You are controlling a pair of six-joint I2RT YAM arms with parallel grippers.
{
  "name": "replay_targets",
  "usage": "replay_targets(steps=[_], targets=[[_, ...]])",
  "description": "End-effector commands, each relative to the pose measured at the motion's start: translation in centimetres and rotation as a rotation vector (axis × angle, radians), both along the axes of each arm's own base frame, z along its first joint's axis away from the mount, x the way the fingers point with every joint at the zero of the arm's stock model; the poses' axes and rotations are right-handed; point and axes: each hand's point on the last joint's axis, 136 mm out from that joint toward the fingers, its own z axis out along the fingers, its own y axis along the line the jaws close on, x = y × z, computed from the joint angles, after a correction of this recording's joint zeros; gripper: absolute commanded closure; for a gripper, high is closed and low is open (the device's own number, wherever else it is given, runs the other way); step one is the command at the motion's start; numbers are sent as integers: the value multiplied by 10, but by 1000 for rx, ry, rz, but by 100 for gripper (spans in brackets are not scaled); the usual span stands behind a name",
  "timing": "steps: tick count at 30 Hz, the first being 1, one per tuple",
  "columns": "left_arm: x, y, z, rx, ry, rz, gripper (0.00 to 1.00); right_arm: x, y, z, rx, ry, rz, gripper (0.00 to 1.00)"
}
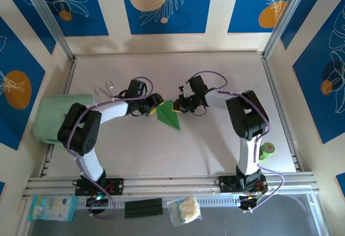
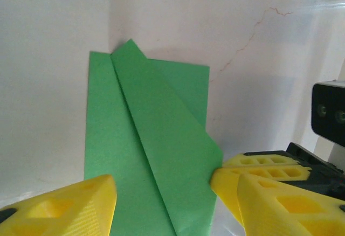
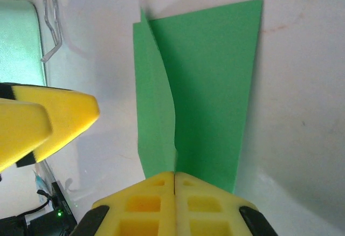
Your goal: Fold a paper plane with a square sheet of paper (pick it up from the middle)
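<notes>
Right end effector (image 3: 175, 181) clamps folded green paper (image 3: 210, 85), left end effector (image 2: 172, 203) spread astride it; white desk (image 1: 215, 139), blue-patterned walls (image 1: 161, 4).

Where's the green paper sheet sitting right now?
The green paper sheet, partly folded, lies mid-table in the top view, between the open left gripper on its left and the right gripper, which is shut on its edge.

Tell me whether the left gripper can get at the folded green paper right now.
Probably yes. The left gripper is open right over the folded green paper, nothing covering it; the right gripper only pinches one edge.
</notes>
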Motion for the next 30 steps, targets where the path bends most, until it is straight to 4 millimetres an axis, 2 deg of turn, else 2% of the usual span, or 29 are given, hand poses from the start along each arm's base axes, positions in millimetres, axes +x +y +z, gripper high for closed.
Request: replay_targets(steps=[1,7,12,14,17,24,30], targets=[[-1,-1,19,-72,-31,-3,38,0,5,27,92,-31,12,98],[-7,-10,45,-181,-96,-38,32,5,-1,62,230,-36,-24,98],[-5,-34,83,-354,-208,-119,32,7,-4,93,356,-9,-41,98],[-3,-40,92,-393,-235,-138,31,8,-4,101,387,-2,-45,98],[-1,-47,98,-426,-250,-155,32,9,-5,113,423,3,-50,98],[-2,-59,105,-457,-292,-199,39,13,-10,126,475,29,-73,97],[-1,-62,110,-466,-319,-214,51,16,-14,127,498,58,-93,96]])
